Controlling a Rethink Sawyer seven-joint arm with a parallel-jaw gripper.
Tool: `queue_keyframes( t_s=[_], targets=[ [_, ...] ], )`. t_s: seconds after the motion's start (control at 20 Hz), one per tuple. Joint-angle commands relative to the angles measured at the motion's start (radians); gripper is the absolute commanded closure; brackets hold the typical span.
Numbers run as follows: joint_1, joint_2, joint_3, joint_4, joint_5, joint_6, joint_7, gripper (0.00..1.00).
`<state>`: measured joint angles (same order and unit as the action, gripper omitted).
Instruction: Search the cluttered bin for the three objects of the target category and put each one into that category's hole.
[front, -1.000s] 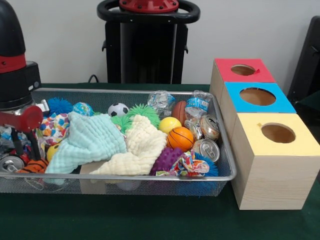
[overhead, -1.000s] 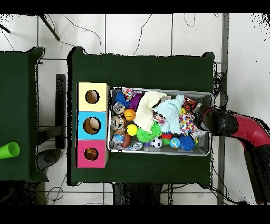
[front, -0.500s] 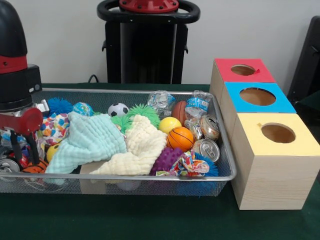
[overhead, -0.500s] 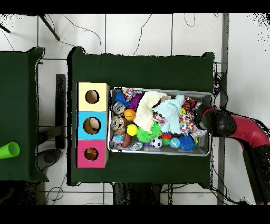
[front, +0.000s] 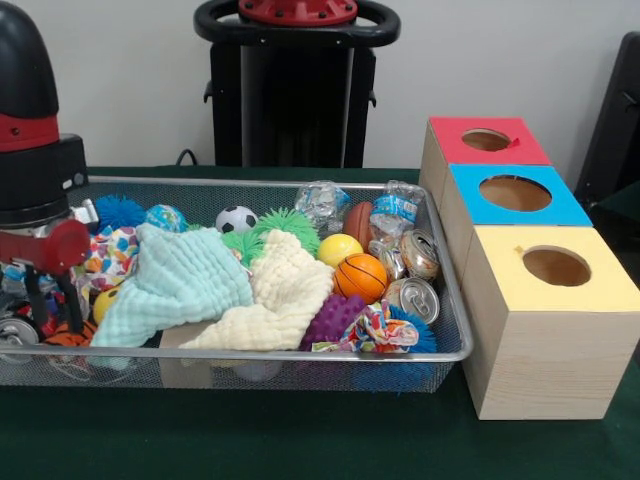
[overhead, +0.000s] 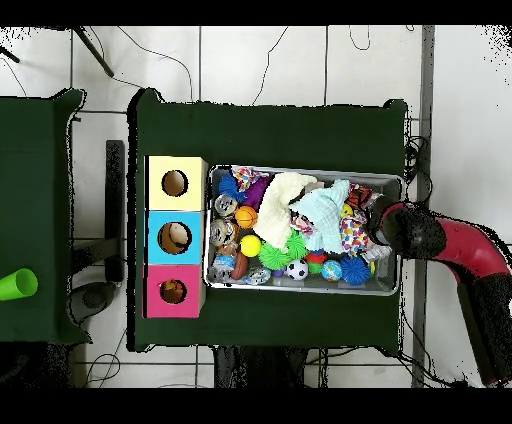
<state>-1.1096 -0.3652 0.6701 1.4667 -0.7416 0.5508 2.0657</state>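
Note:
The wire mesh bin (front: 300, 354) lies on the green table, full of clutter; it also shows in the overhead view (overhead: 300, 291). A tiger-striped plush toy shows just below my gripper; a mint cloth (front: 180, 280) and a cream cloth (front: 285, 290) cover the bin's middle. The red-topped box with its round hole (front: 486, 139) stands farthest back in the row right of the bin; in the overhead view this hole (overhead: 173, 291) is at the lower left. My gripper (front: 50, 305) is at the bin's left end, fingers apart, down among a can and small balls; in the overhead view the gripper (overhead: 378, 226) is at the bin's right end.
A blue-topped box (front: 515, 193) and a yellow-topped box (front: 555, 267) stand in front of the red one. Balls, crushed cans (front: 412, 297), plastic bottles (front: 395, 212) and spiky balls fill the bin. A green cup (overhead: 16, 284) lies on a side table.
My gripper has shifted slightly sideways at the left end of the bin. Nothing else has moved.

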Motion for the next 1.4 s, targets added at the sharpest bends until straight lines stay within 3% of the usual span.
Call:
queue_keyframes(
  t_s=[0.05, 0.3, 0.65, 0.95, 1.0, 1.4],
  targets=[
    [0.018, 0.079, -0.019, 0.027, -0.049, -0.019, -0.171, 0.0],
    [0.071, 0.063, -0.048, 0.03, -0.052, -0.037, -0.09, 0.0],
    [0.017, 0.123, -0.015, 0.011, -0.055, -0.05, -0.193, 0.0],
    [0.004, 0.141, -0.024, 0.022, -0.088, -0.1, -0.199, 0.0],
    [0.004, 0.141, -0.025, 0.023, -0.092, -0.11, -0.201, 1.0],
    [0.028, 0.132, -0.043, 0.015, -0.09, -0.123, -0.163, 1.0]
  ],
)
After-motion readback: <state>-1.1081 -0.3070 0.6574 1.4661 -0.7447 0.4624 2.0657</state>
